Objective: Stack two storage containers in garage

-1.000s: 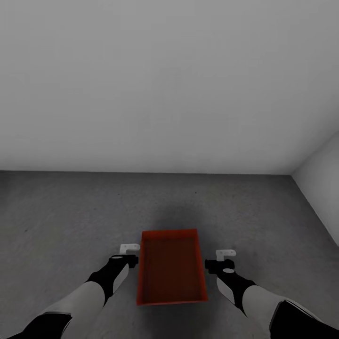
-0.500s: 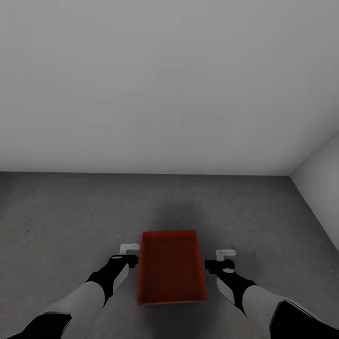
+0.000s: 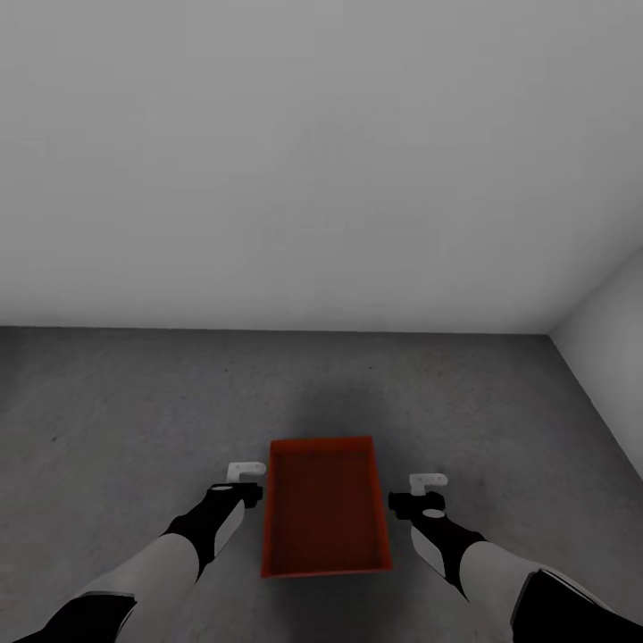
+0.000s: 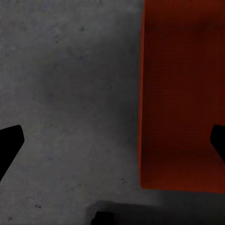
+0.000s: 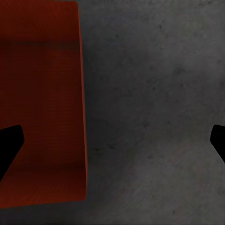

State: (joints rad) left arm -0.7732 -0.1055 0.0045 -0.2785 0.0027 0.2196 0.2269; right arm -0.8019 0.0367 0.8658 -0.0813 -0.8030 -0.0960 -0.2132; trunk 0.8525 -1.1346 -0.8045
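So one storage container (image 3: pixel 326 506) sits flat on the garage floor (image 3: pixel 134 402), around 6 o'clock in the head view, probably meant as the base for stacking. The left gripper (image 3: pixel 246 482) at its 9 o'clock and the right gripper (image 3: pixel 420 491) at its 3 o'clock both have their jaws spread wide, holding nothing. The bin is orange-red, rectangular and lidless with thin, faintly ribbed walls; the concrete is rough and speckled, the wall (image 3: pixel 313 161) plain grey-white.

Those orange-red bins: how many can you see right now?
1. A single orange-red bin sits on the grey concrete floor, between the left gripper and the right gripper, both open beside it. No second one is nested inside it.
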